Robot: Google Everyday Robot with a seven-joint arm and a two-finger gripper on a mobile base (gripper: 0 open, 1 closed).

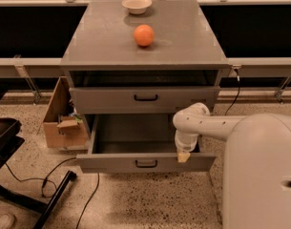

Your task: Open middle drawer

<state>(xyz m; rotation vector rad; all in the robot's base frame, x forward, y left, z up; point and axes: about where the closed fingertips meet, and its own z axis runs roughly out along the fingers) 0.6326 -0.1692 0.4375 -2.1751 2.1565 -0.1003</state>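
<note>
Two drawers show in the front of the grey cabinet (111, 46), and the camera looks down on them from the robot's side. The middle drawer (111, 163) stands open, drawn well forward of the cabinet face, so that its plain grey inside lies bare to the camera; its low flat front carries a small black handle (146, 163) at the centre. Above it the upper drawer (102, 100), with a taller front and a wider black handle (146, 98), sits nearly flush, with a dark gap between it and the cabinet top. The gripper (183, 156) hangs downward at the right part of the open drawer, its pale tip at the top edge of the drawer front, to the right of the small handle; it seems to touch that edge, though the view is too poor to be sure, and whether it is released or clenched I cannot tell. The white arm (207, 124) bends back from it to the robot's rounded white body (264, 175) at lower right. On the cabinet top a pale bowl (137, 5) stands near the far edge, and an orange (143, 35) lies just in front of it, apart from it. Left of the cabinet an open cardboard box (59, 128) rests on the speckled floor, near a black frame leg (57, 194) and a dark cable (91, 194).
</note>
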